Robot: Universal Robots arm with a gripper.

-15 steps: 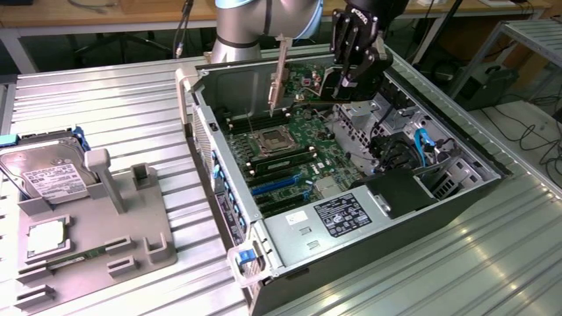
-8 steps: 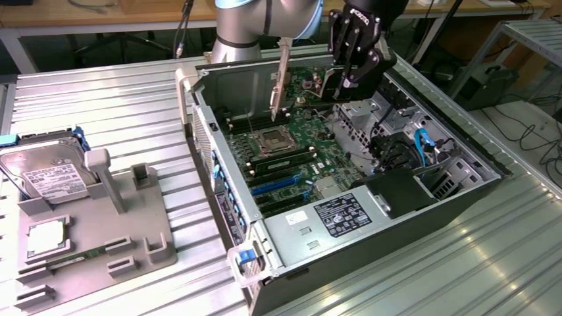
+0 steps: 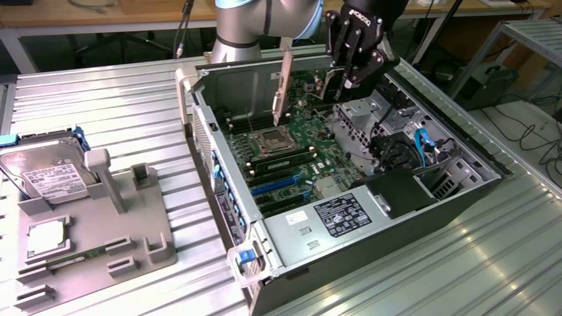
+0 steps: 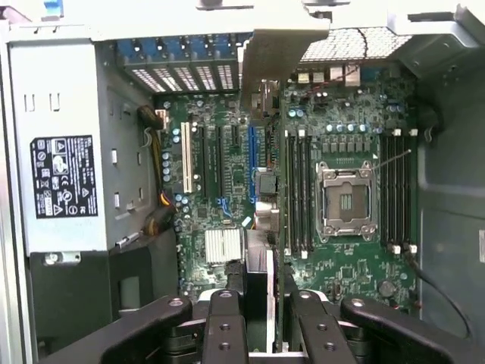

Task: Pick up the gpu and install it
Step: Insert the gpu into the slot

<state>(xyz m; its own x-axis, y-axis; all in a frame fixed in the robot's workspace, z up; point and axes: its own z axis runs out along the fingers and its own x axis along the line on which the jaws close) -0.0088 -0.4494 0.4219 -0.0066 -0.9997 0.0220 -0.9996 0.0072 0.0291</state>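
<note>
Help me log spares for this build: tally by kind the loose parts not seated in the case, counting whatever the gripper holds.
gpu, held in the gripper: 1
hard drive: 1
silver square chip: 1
green memory stick: 1
Total: 4

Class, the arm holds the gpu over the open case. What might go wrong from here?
The gripper holds the gpu at the end far from its bracket, so it may tilt and miss the blue slot. The bracket could catch on the rear vents. The bare CPU socket lies close by; a slip might damage it.
</note>
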